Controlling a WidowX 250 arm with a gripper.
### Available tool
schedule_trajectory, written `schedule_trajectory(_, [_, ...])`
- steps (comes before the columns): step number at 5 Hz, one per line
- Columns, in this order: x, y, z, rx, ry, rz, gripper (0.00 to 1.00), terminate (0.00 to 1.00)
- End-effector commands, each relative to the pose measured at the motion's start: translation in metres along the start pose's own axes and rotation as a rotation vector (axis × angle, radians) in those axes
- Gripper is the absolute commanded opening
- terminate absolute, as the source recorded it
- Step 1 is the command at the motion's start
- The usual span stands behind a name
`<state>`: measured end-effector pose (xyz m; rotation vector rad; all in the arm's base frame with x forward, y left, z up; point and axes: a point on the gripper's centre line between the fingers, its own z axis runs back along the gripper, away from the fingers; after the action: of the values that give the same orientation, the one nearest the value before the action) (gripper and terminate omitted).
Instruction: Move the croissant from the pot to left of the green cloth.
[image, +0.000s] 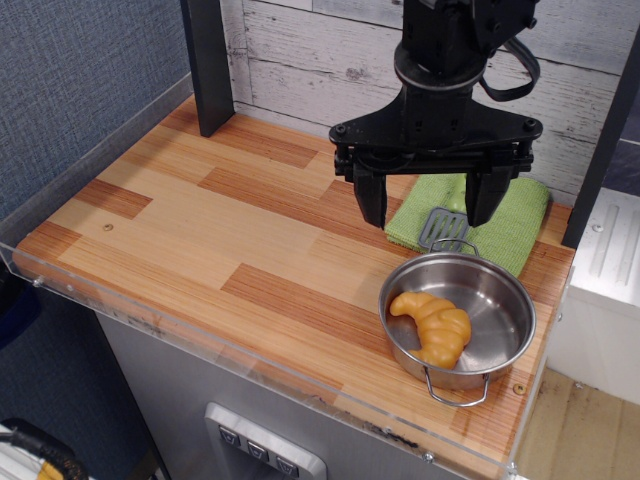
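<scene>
The golden-orange croissant (433, 325) lies inside the shiny steel pot (497, 293), toward its left front. The pot stands at the front right of the wooden table. The lime-green cloth (510, 224) lies just behind the pot at the right. My black gripper (429, 212) hangs above the table between the cloth and the pot, a little behind the croissant. Its two fingers are wide apart and hold nothing.
A grey slotted spatula (444, 229) rests on the green cloth, partly behind my gripper. A dark post (208, 62) stands at the back left. A clear plastic rim (250, 372) runs along the table's front edge. Bare wood (200, 220) spreads left of the cloth.
</scene>
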<state>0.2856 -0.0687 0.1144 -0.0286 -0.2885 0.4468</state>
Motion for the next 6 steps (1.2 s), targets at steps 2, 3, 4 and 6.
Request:
schedule_trajectory(2, [-0.006,-0.005,-0.01,0.01,0.005,-0.021,1.0,0.0])
schedule_trajectory(3, [-0.011,-0.007,-0.019,0.02,0.007,-0.033,1.0,0.0])
schedule_trajectory(4, [-0.016,-0.01,-0.028,0.018,0.012,-0.036,1.0,0.0])
schedule_trajectory(6, [-0.027,-0.033,-0.049,-0.011,0.048,-0.03,1.0,0.0])
